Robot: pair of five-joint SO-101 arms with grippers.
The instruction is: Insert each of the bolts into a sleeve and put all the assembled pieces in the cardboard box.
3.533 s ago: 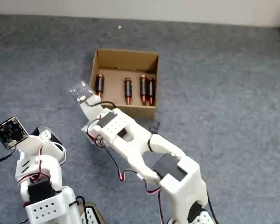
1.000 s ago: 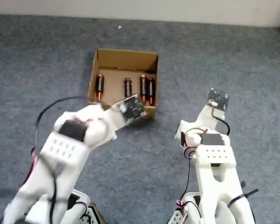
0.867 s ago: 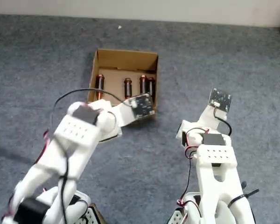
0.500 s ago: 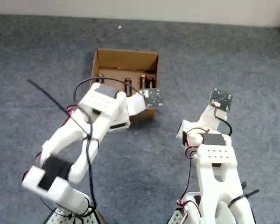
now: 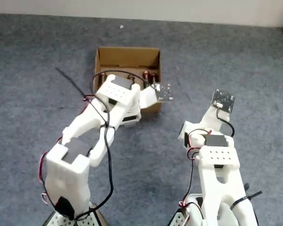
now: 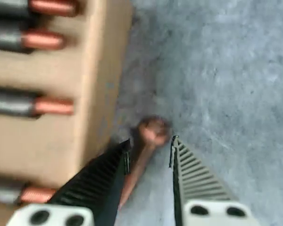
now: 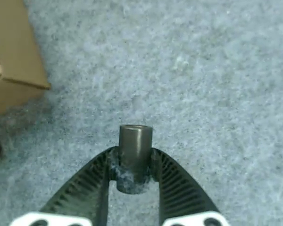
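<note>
**Left gripper (image 6: 148,147) open astride bolt (image 6: 152,131); right gripper (image 7: 133,161) clamped on sleeve (image 7: 135,140).**
Bolt lies just beside the box (image 6: 103,61) wall. Risk: a finger snags the cardboard and the bolt skids free.

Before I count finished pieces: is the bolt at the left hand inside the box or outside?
Outside: the bolt sits on carpet beside the cardboard box.

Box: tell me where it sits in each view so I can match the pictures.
High view: box upper centre, partly under the left arm.
Left wrist view: box wall beside the open jaws, assembled pieces inside.
Right wrist view: a box corner beyond the held sleeve, off to one side.
Shared landmark: the grey carpet edging the box.
</note>
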